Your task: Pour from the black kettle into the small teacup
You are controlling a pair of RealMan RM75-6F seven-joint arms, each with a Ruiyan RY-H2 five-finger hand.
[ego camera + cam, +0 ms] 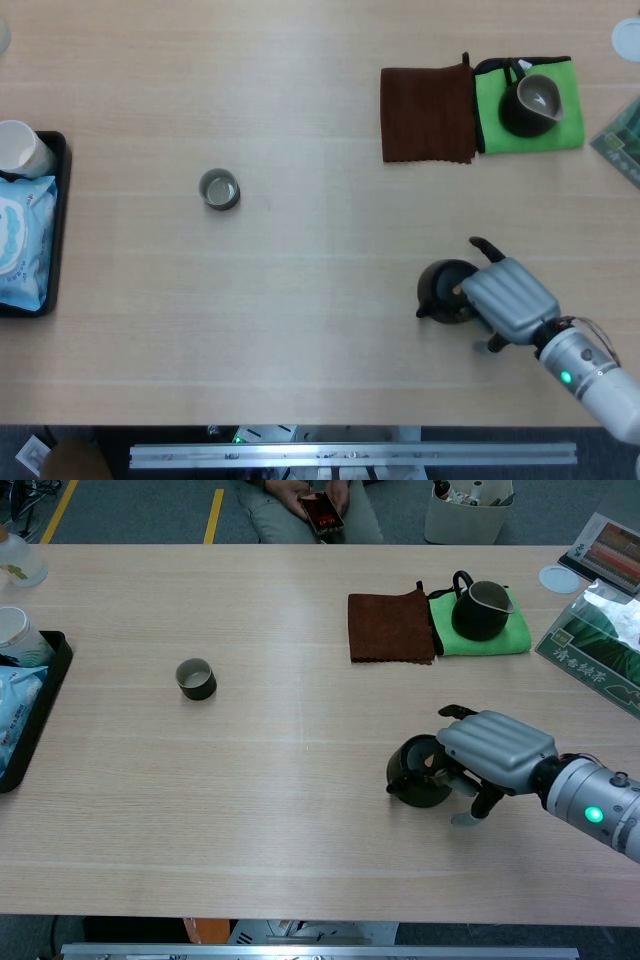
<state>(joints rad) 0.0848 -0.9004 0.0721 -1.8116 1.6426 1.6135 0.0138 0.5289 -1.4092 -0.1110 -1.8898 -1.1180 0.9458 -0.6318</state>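
Stage: early, I think. The right hand (pixel 492 748) is on the black kettle (pixel 417 772), nothing poured yet.
Hand state: fingers wrap over the kettle's right side and top, so it looks to hold it by the handle side; the grip itself is hidden under the hand. Kettle seems tilted a bit, spout to the left, but I cannot say if it is off the table (pixel 300 340).
Left hand: not seen in any view.
Kettle place: front right of the table, well apart from the teacup.
Teacup (pixel 219 189): stands upright, left of centre, alone; inside looks empty as far as I can tell.
Left to do: carry the kettle across to the cup, tip it, pour.
Head view only: looks straight down into the cup, and shows the hand covering approx. half of the kettle.
Chest view only: shows the kettle from the side w/ its dark lidded top, plus a person (pixel 305 505) sitting behind the table w/ a phone (pixel 325 508).
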